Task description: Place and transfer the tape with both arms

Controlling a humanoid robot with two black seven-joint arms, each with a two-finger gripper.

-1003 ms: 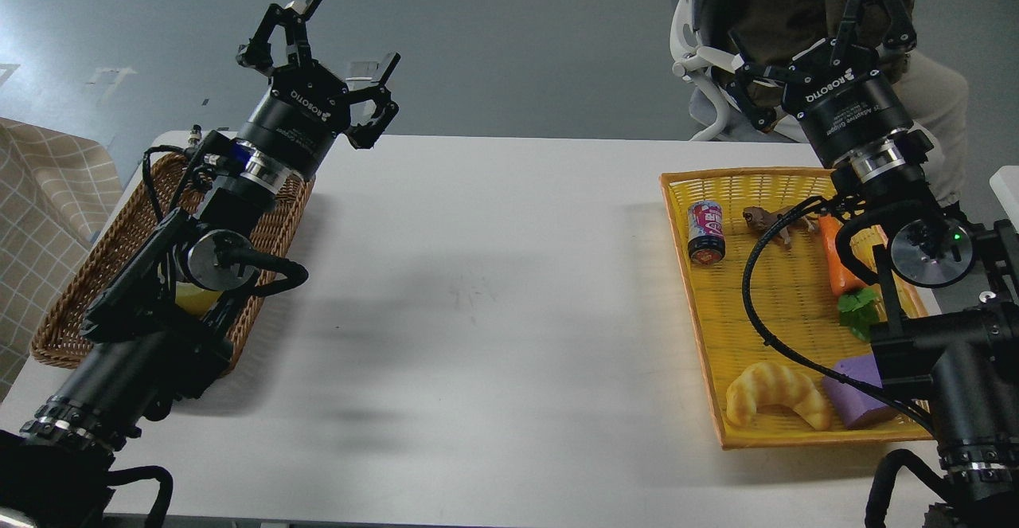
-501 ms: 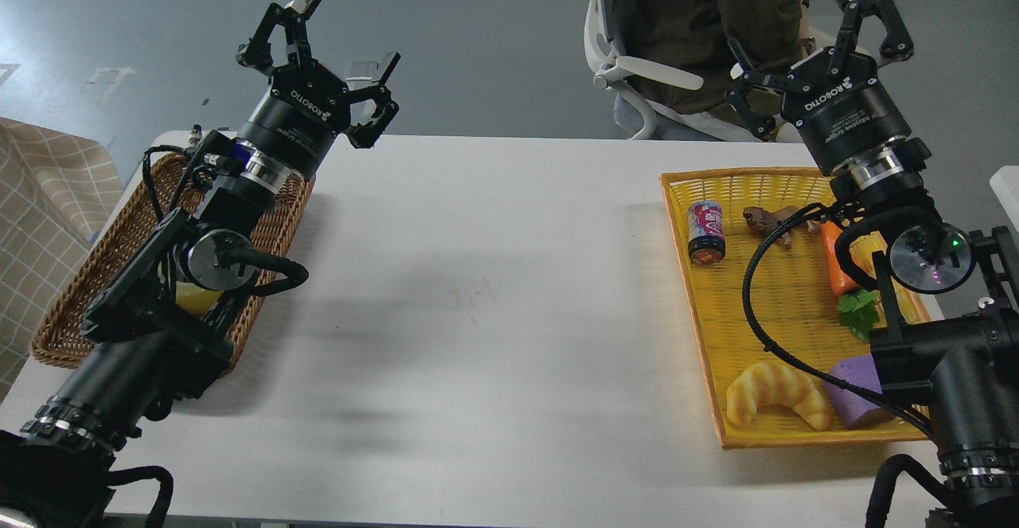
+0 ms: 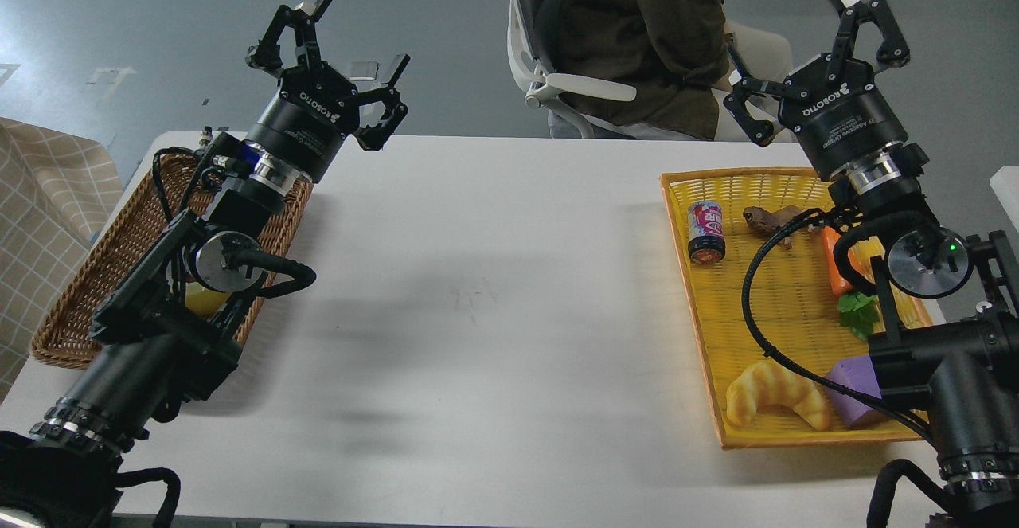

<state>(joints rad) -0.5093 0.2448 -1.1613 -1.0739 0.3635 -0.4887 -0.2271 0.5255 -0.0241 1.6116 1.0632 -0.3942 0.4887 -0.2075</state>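
Head view: the left tool (image 3: 338, 54) is raised above the far left edge of the white bench (image 3: 493, 289), its fingers spread wide with nothing between them. Below and behind it, toward the arm's base, sits a brown wicker basket (image 3: 72, 305); a patch of yellow (image 3: 205, 299) shows inside it under the arm's joint, mostly hidden, so I cannot tell whether this is the tape, nor which way its axis runs.

The right tool (image 3: 812, 54) is likewise lifted, over the far right of the bench, fingers splayed apart and empty. Under and behind it lies a yellow tray (image 3: 716, 329) holding a small can (image 3: 706, 231) on its side with its long axis running near to far, a brown animal figure (image 3: 774, 220), a carrot (image 3: 837, 261), a croissant toy (image 3: 776, 395) and a purple block (image 3: 856, 389).

Beyond the bench, between the two tools, a person (image 3: 637, 34) sits in a white chair (image 3: 549, 82).
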